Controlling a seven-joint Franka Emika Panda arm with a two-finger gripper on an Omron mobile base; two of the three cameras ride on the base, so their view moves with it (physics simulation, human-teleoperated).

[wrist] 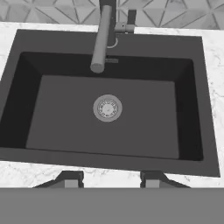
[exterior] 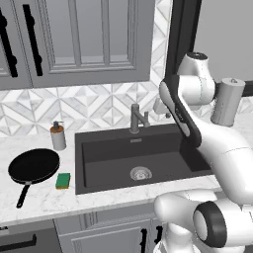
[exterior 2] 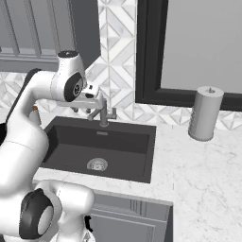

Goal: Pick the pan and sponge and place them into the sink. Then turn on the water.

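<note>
Gripper [wrist: 111, 179], fingers apart and empty, hangs above the sink [wrist: 26, 46], likely a neutral start; pan [exterior: 33, 166] and sponge [exterior: 63, 180] wait on the counter [exterior: 99, 200] to its left.

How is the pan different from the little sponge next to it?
The pan is round and all black; the sponge is a small green block with a yellow edge. The pan is far wider and has a long thin handle; the sponge has none. Both lie on the counter left of the sink.
</note>
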